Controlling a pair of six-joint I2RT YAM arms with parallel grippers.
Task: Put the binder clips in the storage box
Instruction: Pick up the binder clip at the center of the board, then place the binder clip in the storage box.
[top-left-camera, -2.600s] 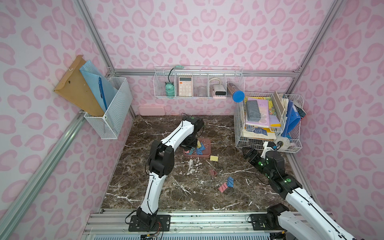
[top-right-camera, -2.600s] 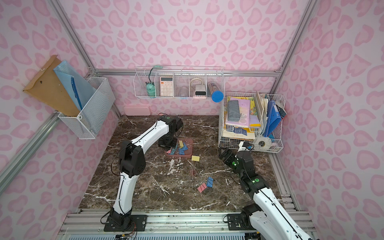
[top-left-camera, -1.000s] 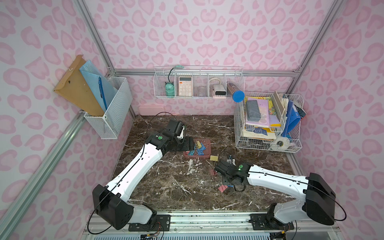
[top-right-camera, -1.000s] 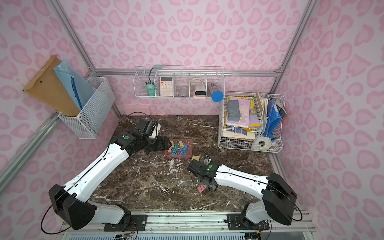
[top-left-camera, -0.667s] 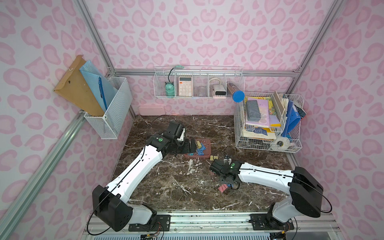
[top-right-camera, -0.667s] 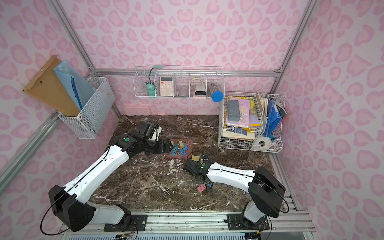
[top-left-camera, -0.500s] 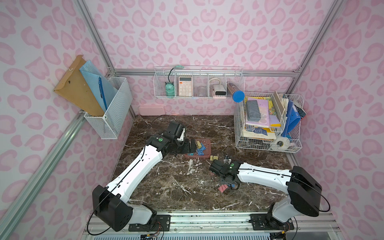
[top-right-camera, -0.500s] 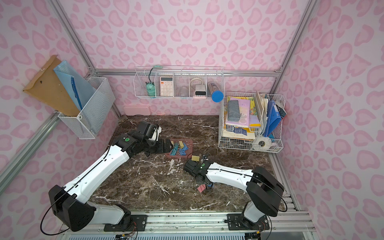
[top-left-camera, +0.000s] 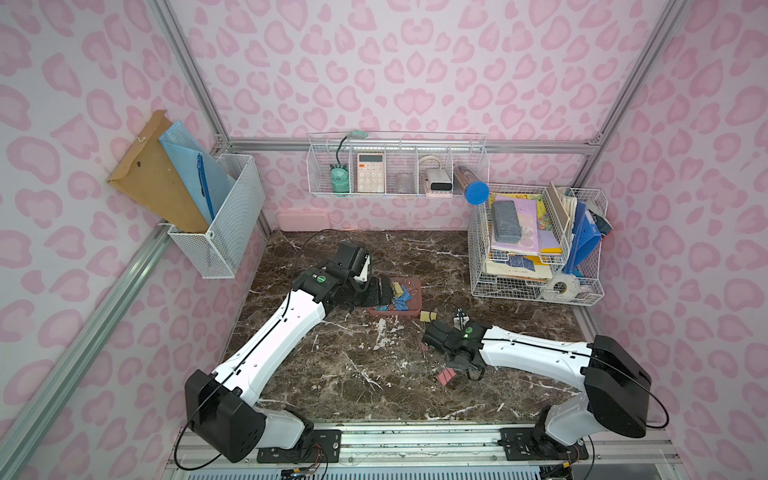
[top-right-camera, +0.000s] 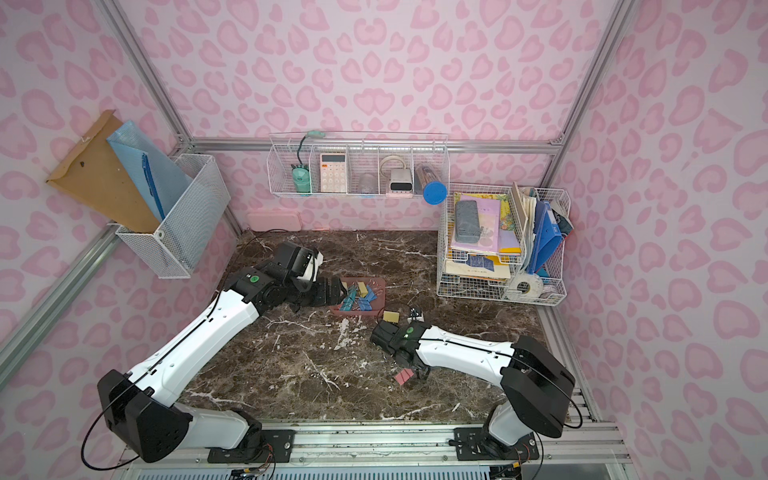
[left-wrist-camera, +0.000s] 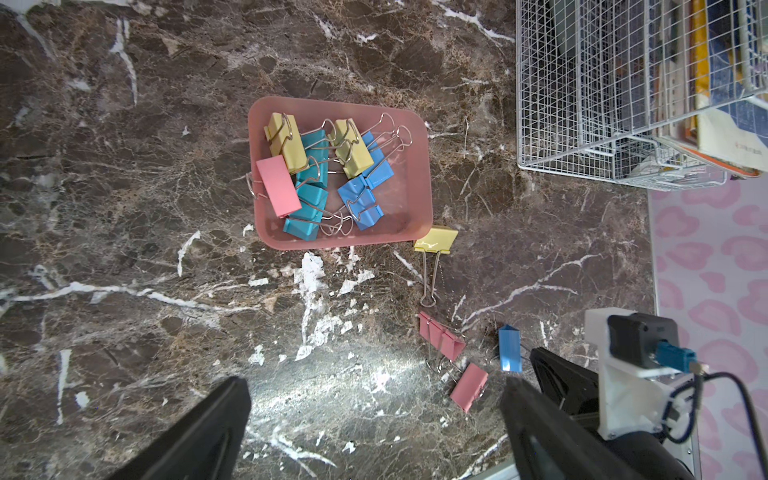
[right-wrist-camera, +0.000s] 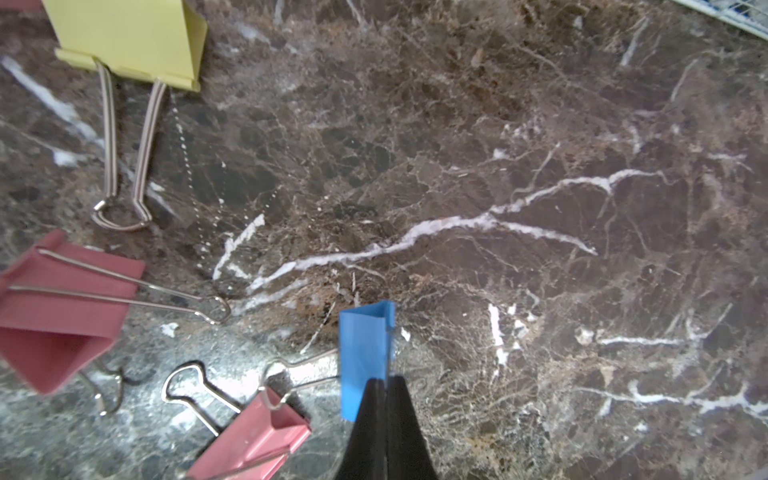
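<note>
Right arm (top-left-camera: 532, 353) low, right pincer (right-wrist-camera: 384, 388) pinching blue clip (right-wrist-camera: 363, 357); left pincer (left-wrist-camera: 376, 382) agape.

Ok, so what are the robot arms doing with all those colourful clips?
They are tidying binder clips into the pink storage box. Several already lie in it. The right gripper is pinched shut on a blue clip just lifted off the table. The left gripper hangs open and empty at the box's edge. A yellow clip and two pink clips wait on the table.
</note>
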